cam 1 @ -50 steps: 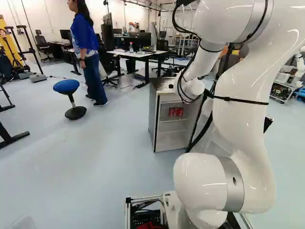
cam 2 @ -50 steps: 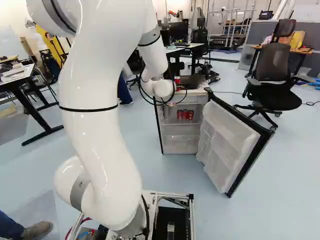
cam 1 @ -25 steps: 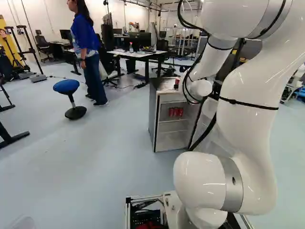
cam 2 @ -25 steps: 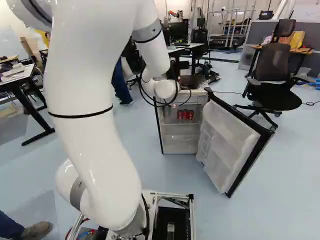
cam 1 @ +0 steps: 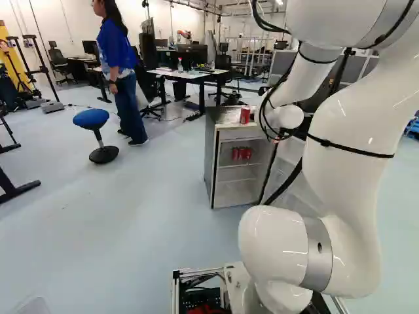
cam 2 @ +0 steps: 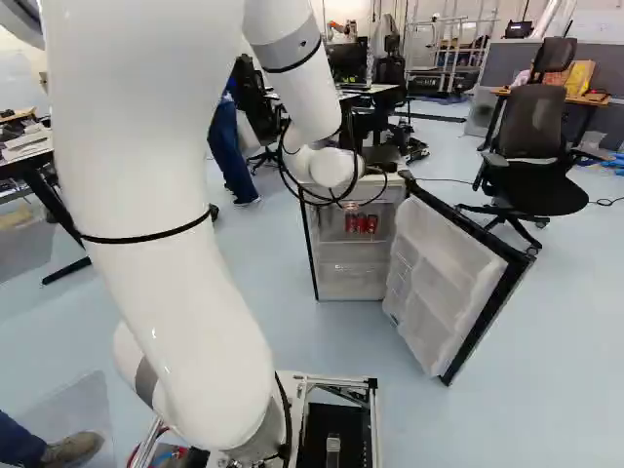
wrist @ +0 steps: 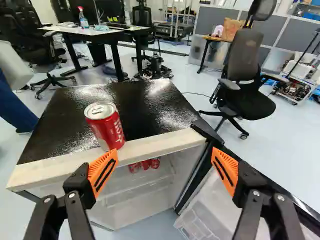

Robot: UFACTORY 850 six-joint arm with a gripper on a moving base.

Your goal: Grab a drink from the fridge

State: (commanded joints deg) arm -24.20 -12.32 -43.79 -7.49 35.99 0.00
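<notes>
In the left base view we've got a pale blue floor (cam 1: 131, 229), one blue stool (cam 1: 91, 118) and a desk (cam 1: 183, 75) beyond the fridge (cam 1: 210, 163). One red can (cam 1: 245, 116) stands upright on top of the fridge. Our gripper (cam 1: 279, 136) is mostly hidden by the arm's end.

Right base view: we count three more red cans (cam 2: 362, 223) on a shelf inside, plus one fridge door (cam 2: 439, 283), swung wide open. One dark office chair (cam 2: 531, 122) sits past it.

Wrist view: the fridge top (wrist: 150, 112) is black and glossy with a pale front edge, and the lone can is right at that edge, so four cans total. The gripper (wrist: 164, 165) has its two fingers well apart, nothing clamped. The can's ahead of one finger; we can't tell if they touch.
</notes>
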